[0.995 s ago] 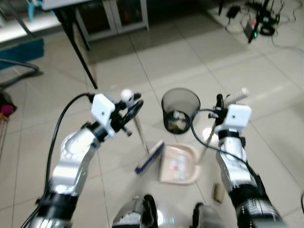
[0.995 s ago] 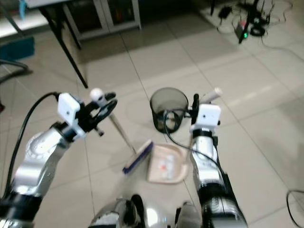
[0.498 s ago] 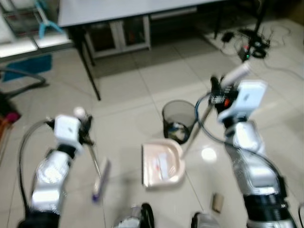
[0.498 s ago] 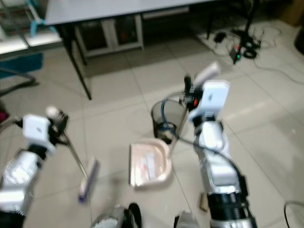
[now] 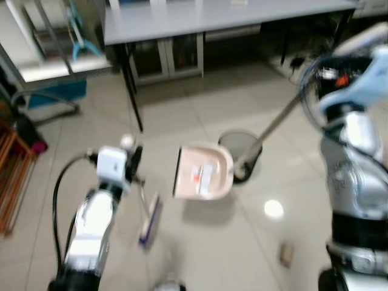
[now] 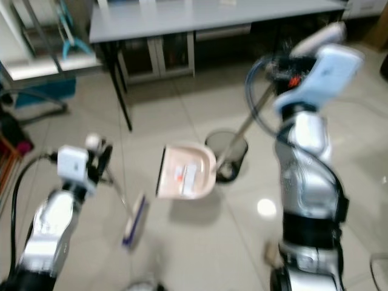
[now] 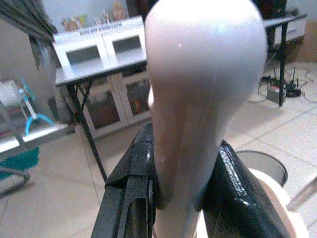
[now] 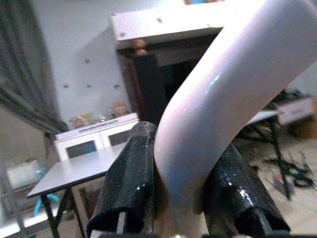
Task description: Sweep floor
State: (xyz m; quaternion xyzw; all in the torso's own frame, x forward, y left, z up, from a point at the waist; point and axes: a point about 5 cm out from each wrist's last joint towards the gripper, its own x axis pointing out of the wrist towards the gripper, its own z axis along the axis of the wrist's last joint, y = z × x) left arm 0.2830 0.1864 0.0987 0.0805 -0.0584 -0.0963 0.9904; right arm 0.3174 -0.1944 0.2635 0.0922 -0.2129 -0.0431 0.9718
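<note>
Now you are looking down on a pale tiled floor, glossy enough to carry a bright spot of reflected light near the right arm. Your left hand is clamped on the rounded top of the broom handle; the broom hangs low beside that arm, its head near the tiles, though blur hides whether it touches them. Your right hand grips the bent end of the dustpan handle, raised high on the right. The dustpan is lifted and tilted, its open face turned toward you, just beside a dark bin standing on the floor. A small brown scrap lies on the tiles near your right leg. Behind, a grey tabletop on black legs stands before low cabinets, with cables on the floor at the right.
</note>
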